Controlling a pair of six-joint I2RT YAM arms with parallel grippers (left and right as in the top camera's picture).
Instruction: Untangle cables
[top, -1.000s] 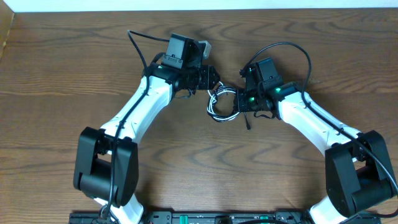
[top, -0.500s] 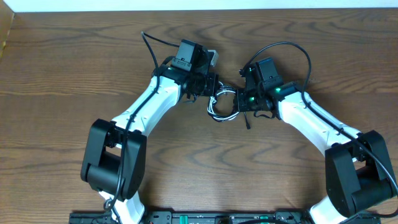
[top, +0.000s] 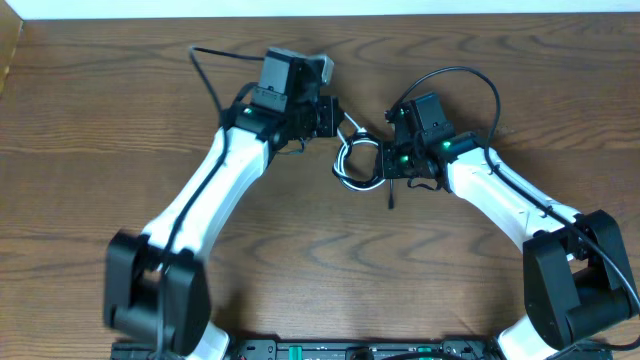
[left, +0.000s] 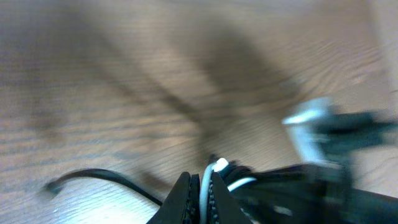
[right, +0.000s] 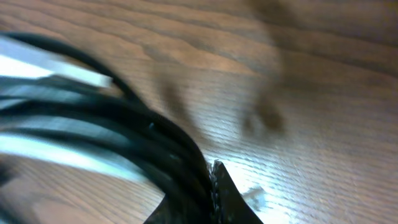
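Observation:
The cables (top: 356, 162) hang as a small bundle of black and white loops between my two grippers at the table's middle. My left gripper (top: 336, 120) is shut on the white cable (left: 206, 185), which runs taut from the bundle's upper left. My right gripper (top: 385, 163) is shut on the black cable (right: 143, 134) loops at the bundle's right side. A black tail (top: 392, 196) trails toward the front from the right gripper. In the left wrist view another black strand (left: 99, 176) hangs in the air. Both wrist views are blurred.
The wooden table (top: 100, 120) surrounds the arms. Thick black robot wires (top: 205, 70) arch over the left arm and the right arm (top: 470, 78). A pale strip runs along the table's far edge (top: 320, 8).
My left gripper went right to the bundle, shut on the white cable, then pulled back up and left, stretching it out. The black tail has swung slightly left. The right gripper has stayed put.

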